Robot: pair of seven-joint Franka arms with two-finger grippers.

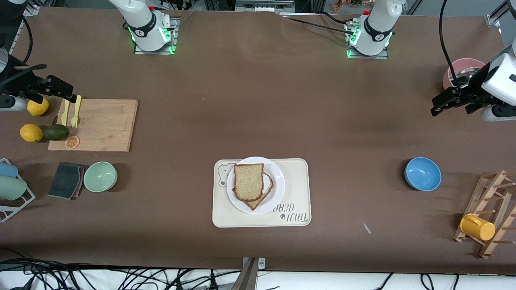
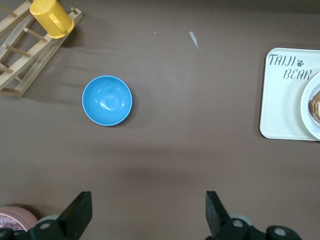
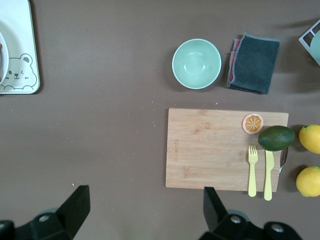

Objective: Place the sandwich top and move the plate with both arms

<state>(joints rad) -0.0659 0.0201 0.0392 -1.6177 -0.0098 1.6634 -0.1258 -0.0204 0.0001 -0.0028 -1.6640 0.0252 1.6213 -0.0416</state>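
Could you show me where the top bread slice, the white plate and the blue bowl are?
top bread slice [image 1: 248, 181], front view, on the middle of its brown crumb.
white plate [image 1: 277, 180], front view, on its bare rim beside the bread.
blue bowl [image 2: 107, 100], left wrist view, on the bottom of its inside.

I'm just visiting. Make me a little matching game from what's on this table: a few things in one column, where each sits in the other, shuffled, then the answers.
Things:
1. sandwich top
2. plate
3. yellow fork
4. yellow mug

Places:
A. on the wooden rack
B. on the cutting board
C. on the plate
D. on the bear tray

Pairs: 1-C, 2-D, 3-B, 4-A
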